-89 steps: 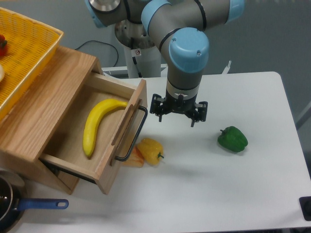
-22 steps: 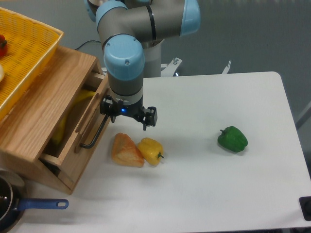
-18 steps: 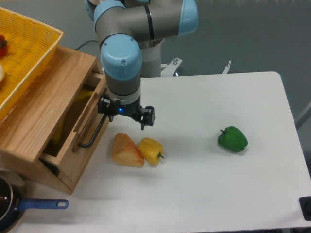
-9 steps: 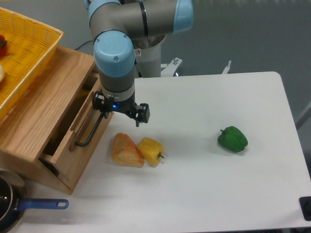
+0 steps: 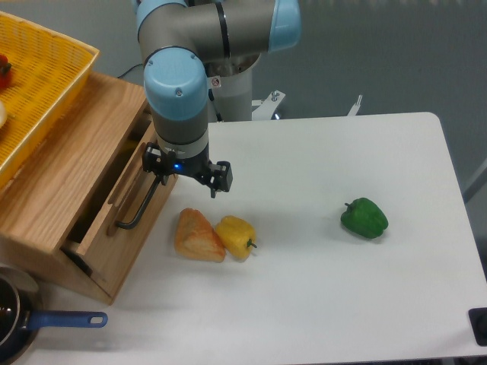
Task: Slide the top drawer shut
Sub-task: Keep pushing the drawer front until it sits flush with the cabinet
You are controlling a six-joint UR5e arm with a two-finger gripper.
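The top drawer (image 5: 111, 215) of the light oak cabinet (image 5: 65, 163) is almost fully in, with only a narrow gap showing behind its front panel. Its black bar handle (image 5: 141, 207) sticks out toward the table. My gripper (image 5: 186, 172) is open and empty, and hangs just right of the drawer front. Its left finger (image 5: 156, 163) is against the upper end of the front panel by the handle. The inside of the drawer is hidden.
A yellow woven basket (image 5: 42, 72) sits on top of the cabinet. An orange wedge (image 5: 196, 235) and a yellow pepper (image 5: 237, 236) lie just below the gripper. A green pepper (image 5: 364, 217) lies at the right. A pan with a blue handle (image 5: 65, 320) is at the bottom left.
The gripper has moved left and pushed the drawer from wide open, banana visible, to nearly shut. In the last half second it shifted slightly further left.
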